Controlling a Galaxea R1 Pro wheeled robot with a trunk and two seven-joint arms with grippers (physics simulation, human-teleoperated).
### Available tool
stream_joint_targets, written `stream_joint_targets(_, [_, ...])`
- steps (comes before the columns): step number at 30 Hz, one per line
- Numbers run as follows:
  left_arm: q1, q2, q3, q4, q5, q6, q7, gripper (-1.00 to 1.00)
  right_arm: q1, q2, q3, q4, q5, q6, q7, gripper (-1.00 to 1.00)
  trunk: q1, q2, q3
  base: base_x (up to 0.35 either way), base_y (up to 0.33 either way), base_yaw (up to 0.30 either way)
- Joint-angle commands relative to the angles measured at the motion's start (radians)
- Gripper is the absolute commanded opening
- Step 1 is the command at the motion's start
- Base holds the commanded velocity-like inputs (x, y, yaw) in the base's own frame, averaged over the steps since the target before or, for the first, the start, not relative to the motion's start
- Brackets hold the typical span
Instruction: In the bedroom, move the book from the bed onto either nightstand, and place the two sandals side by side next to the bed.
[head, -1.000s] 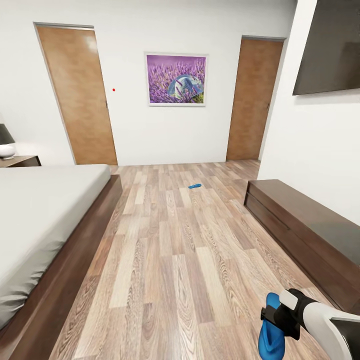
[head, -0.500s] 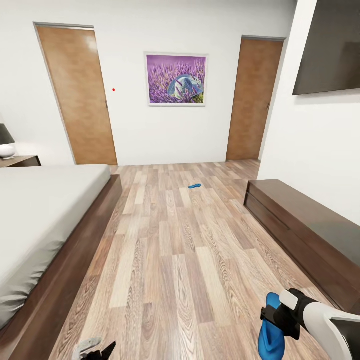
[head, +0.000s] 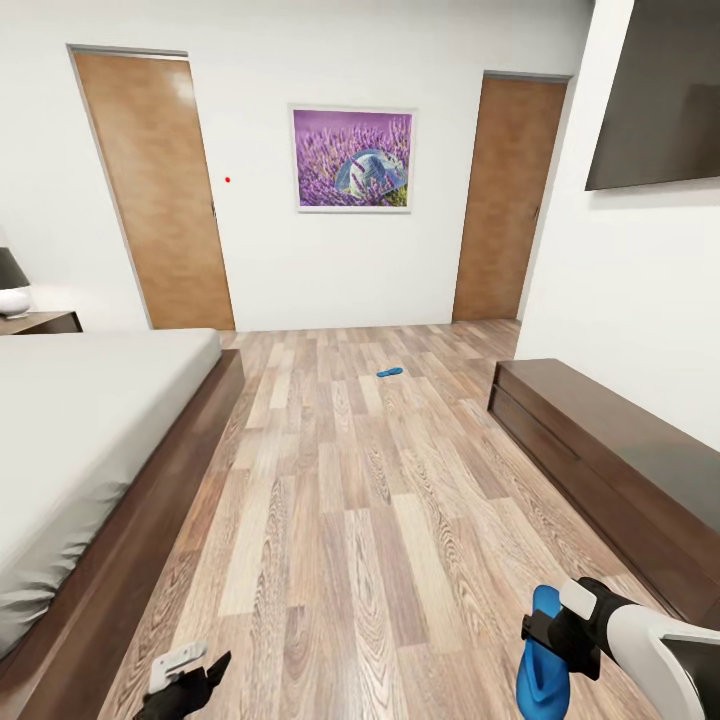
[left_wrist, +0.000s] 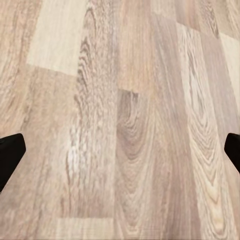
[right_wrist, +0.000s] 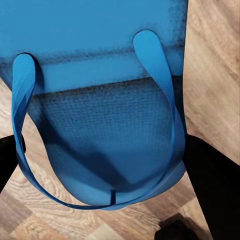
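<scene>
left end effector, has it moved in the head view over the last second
Yes. The left end effector has risen into view at the bottom edge, beside the bed frame's near corner; it was out of sight a second ago.

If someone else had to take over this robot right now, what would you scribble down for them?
Right gripper: shut on one blue sandal, held low over the wood floor.
Left gripper: open, nothing in it, just above the floor near the bed.
Second sandal: lying on the floor far ahead, towards the doors.
Nightstand: beyond the bed, with a lamp on it.
Book: not spotted from here.
Done: one sandal picked up.
Left: set it beside the bed, bring the other alongside, then move the book to the nightstand.
</scene>
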Motion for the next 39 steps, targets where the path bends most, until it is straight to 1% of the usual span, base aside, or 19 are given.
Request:
stream_joint_targets(1, [-0.001, 0.001, 0.002, -0.002, 0.006, 0.001, -0.006, 1.00, -0.001, 0.000, -0.002, 0.001, -0.007, 0.000, -0.006, -1.00, 0.000, 0.000, -0.001, 0.000, 0.000, 0.000])
stream_joint_targets(14, [-0.001, 0.000, 0.000, -0.009, 0.004, -0.001, -0.005, 1.00, -0.001, 0.000, -0.002, 0.001, -0.007, 0.000, -0.006, -1.00, 0.000, 0.000, -0.001, 0.000, 0.000, 0.000])
stream_joint_targets(22, [-0.001, 0.004, 0.000, -0.009, 0.004, -0.001, -0.007, 1.00, -0.001, 0.000, -0.002, 0.001, -0.010, -0.001, -0.007, -1.00, 0.000, 0.000, -0.001, 0.008, 0.000, 0.000])
stream_joint_targets(39, [0.000, 0.005, 0.000, -0.009, 0.006, -0.001, -0.009, 1.00, -0.001, 0.001, -0.002, -0.001, -0.010, -0.001, -0.009, -1.00, 0.000, 0.000, -0.001, 0.165, 0.000, 0.000])
